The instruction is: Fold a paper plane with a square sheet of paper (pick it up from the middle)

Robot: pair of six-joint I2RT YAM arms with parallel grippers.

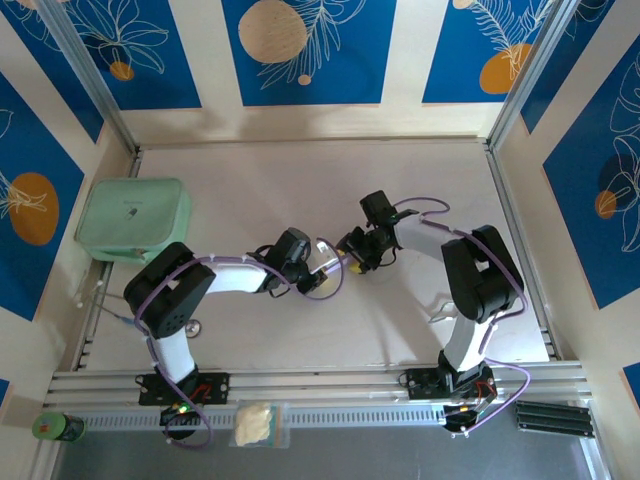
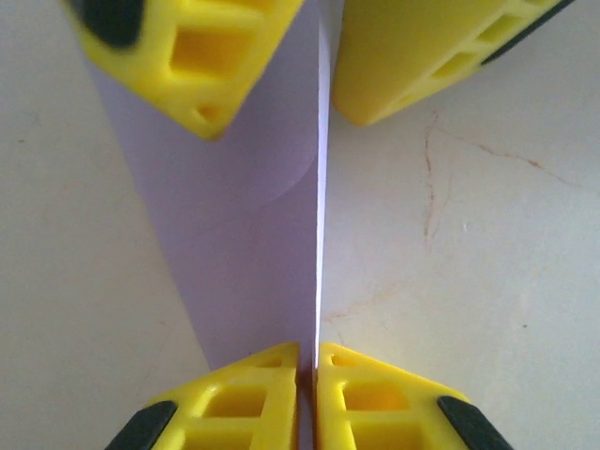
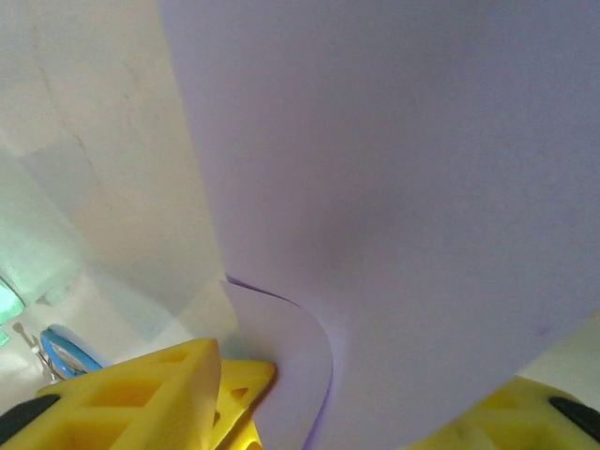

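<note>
The lilac sheet of paper (image 2: 244, 244) is folded and tapers like a dart. It stands on edge above the table between my two grippers, near the table's middle (image 1: 327, 283). My left gripper (image 2: 314, 364) is shut on its narrow end, the fingertips pinched on the paper's edge. My right gripper (image 2: 281, 122) straddles the far end with its fingers apart, so it is open. In the right wrist view the curled paper layers (image 3: 394, 187) pass between the right gripper's (image 3: 361, 380) spread yellow fingers (image 3: 141, 398).
A mint-green rounded box (image 1: 133, 220) sits at the table's left edge. A small pale bag (image 1: 258, 424) and a green can (image 1: 58, 427) lie on the front rail. Both forearms meet at mid-table (image 1: 250, 272), (image 1: 430, 235).
</note>
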